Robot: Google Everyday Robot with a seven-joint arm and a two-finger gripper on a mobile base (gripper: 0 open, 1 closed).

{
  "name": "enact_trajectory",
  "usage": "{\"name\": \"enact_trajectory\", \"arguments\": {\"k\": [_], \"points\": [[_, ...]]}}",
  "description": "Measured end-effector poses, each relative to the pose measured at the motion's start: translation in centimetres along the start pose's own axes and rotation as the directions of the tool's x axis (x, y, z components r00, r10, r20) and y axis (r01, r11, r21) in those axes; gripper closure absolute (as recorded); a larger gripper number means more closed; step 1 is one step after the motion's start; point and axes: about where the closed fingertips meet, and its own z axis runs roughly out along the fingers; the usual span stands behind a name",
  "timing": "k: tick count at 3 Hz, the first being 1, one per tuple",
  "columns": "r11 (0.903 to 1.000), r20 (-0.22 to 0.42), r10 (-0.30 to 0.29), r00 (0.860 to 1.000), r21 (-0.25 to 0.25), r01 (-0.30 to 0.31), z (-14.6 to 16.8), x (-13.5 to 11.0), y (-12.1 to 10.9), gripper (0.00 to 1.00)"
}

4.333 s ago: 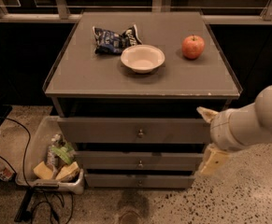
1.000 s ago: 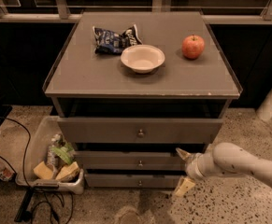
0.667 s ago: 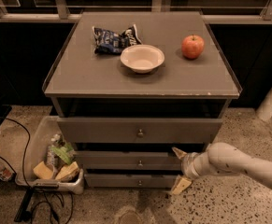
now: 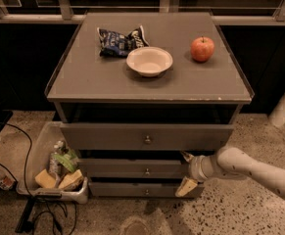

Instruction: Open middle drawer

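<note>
The gripper (image 4: 186, 172) sits at the right end of the middle drawer (image 4: 117, 169), jaws apart. Traverse left to its knob (image 4: 147, 171), close squarely, then pull straight outward.

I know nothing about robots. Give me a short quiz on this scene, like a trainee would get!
1. True or false: the apple sits inside the bowl.
2. Where is the gripper? A) hovering above the apple; B) open, low down at the right end of the middle drawer front; C) inside the bowl.
3. Fill in: a crumpled blue ___ lies just behind the bowl, towards its left.

Key: 1 false, the apple stands apart, to the right of the bowl. 2 B. 3 snack bag.
</note>
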Motion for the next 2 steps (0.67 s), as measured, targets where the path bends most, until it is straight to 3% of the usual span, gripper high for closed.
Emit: {"name": "enact_trajectory", "arguments": {"k": [1, 2], "points": [[1.0000, 0.000, 0.000, 1.000, 0.000, 0.000, 0.00, 0.00, 0.00, 0.00], [1.0000, 0.000, 0.000, 1.000, 0.000, 0.000, 0.01, 0.00, 0.00, 0.18]]}}
